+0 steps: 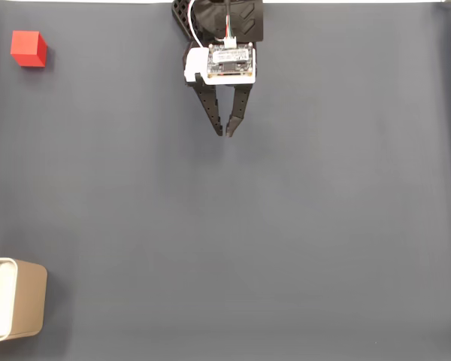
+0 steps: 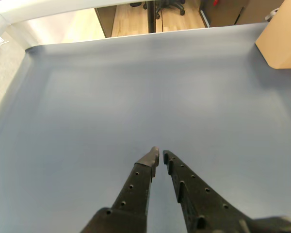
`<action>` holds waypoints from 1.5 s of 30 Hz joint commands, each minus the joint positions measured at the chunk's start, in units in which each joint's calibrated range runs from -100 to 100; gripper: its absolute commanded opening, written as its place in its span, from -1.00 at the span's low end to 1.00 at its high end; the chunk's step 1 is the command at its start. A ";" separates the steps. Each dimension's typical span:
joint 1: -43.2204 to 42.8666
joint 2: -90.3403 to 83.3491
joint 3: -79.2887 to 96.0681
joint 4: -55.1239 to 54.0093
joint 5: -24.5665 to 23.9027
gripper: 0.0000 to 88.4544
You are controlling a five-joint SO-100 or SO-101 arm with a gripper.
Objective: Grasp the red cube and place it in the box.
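My end effector [image 1: 227, 133] hangs near the middle of the worktop's [image 1: 301, 241] top edge in the fixed view, tips drawn together with only a sliver between them, gripping nothing. Wrist view agrees: both fingers [image 2: 136, 187] converge over bare grey worktop [image 2: 87, 107]. The cube [image 1: 28, 48] sits in the top left corner in the fixed view, well apart from me. The box [image 1: 19, 298] stands at the left edge near the bottom left corner, partly cut off by the frame, white rim facing up; its tan wall [image 2: 282, 38] shows at the wrist view's upper right. Task not begun, by my reckoning; the reach to the cube comes first. Risks as I judge them: the cube lies close to the worktop's corner, so a long reach may leave my wrist tilted and the fingers closing on an edge rather than flat faces, letting it squirt out. If I arrive without spreading the tips, I will shove it toward the edge. The box looks light; a low carry could clip its rim and nudge it.
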State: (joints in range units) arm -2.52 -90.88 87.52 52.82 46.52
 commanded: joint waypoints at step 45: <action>38.81 38.46 -53.12 9.14 -0.78 -1.00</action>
State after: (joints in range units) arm 32.79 -53.02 38.16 61.50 46.08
